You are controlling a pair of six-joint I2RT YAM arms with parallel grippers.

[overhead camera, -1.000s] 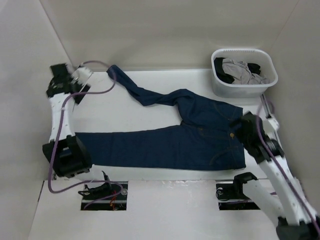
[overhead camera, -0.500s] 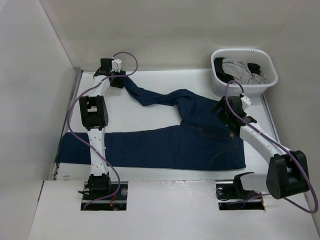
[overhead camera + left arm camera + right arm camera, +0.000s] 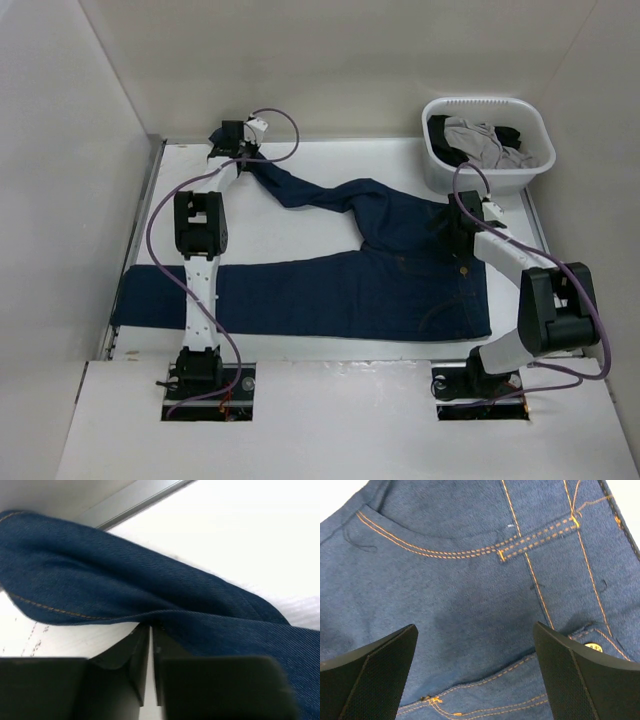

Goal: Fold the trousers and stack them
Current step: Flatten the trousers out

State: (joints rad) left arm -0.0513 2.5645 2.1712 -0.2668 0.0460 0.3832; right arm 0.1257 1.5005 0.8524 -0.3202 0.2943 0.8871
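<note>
The dark navy trousers [image 3: 340, 285] lie spread on the white table, waist to the right. One leg runs left along the front and the other angles to the far left. My left gripper [image 3: 238, 150] is at the far leg's end. In the left wrist view its jaws [image 3: 151, 627] are shut, pinching the folded edge of the denim [image 3: 150, 585]. My right gripper [image 3: 455, 228] hovers over the waist area with its jaws wide open. The right wrist view shows the fingers [image 3: 375, 665] apart over pocket stitching [image 3: 470, 580] and a metal button [image 3: 593, 647].
A white basket [image 3: 487, 178] stands at the far right corner, holding a grey garment [image 3: 482, 140] and a black one [image 3: 445, 152]. Walls close in on the left, back and right. Both arm bases sit at the table's near edge.
My left arm swung from the table's left side to the far leg's end, and its jaws closed there. My right arm folded in and settled over the waist, still open.
</note>
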